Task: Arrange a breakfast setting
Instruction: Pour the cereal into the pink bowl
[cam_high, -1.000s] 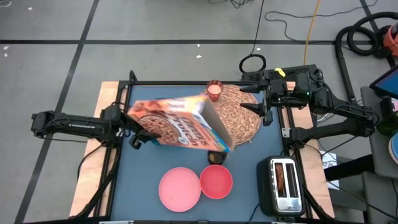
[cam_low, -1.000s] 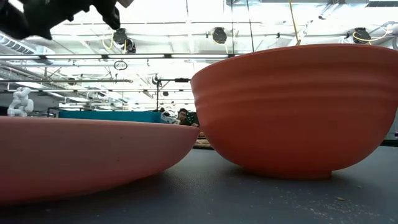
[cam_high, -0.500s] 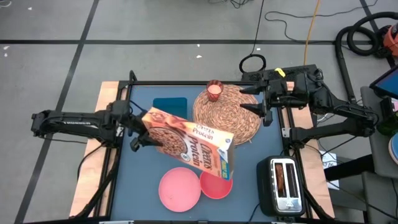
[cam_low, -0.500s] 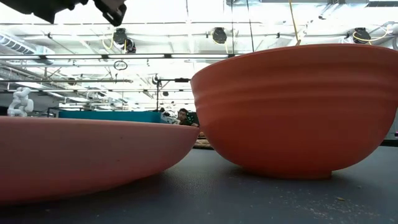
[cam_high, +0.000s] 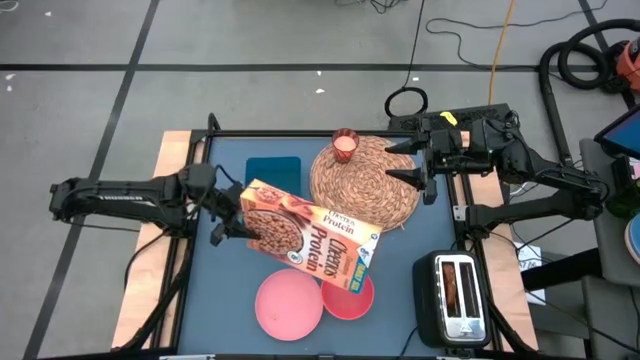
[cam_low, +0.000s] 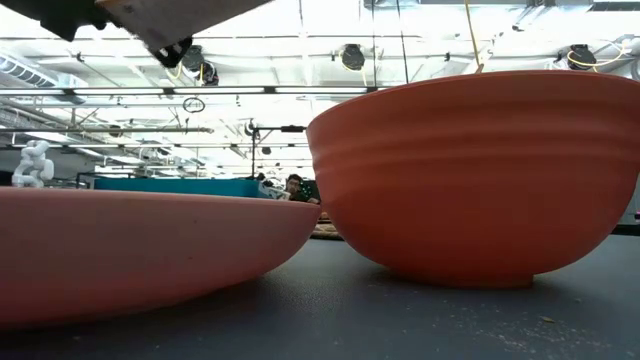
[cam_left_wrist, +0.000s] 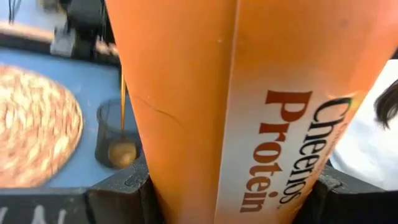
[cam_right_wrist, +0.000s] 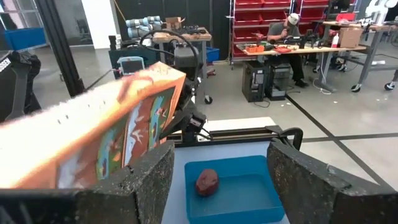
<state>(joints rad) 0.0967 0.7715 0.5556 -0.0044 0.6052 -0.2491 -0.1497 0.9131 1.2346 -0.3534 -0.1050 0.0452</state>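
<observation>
Now my left gripper (cam_high: 232, 228) is clamped on one end of the Cheerios Protein box (cam_high: 315, 238), and over the last second I have swung that box down from a steep tilt above the placemat (cam_high: 365, 181) toward the near side of the table (cam_high: 205, 300). It hangs slanted in the air, its far end above the coral-red bowl (cam_high: 356, 301) and just past the pink plate (cam_high: 287, 305), which sit touching each other. That reads to me as a pour into the bowl, though from above I cannot tell whether the flap is open or anything is falling.

The front reads "Cheerios Protein" in the high view; along the orange side panel in my left wrist view I read "Cheerios" and "Protein" again.

My right gripper (cam_high: 416, 163) waits at the placemat's edge, fingers apart and holding nothing. The candle glass (cam_high: 344, 144) stands on the placemat's far rim. The dark-red fruit (cam_right_wrist: 206, 181) lies in a blue tray (cam_right_wrist: 231, 198), right beside the placemat.
</observation>
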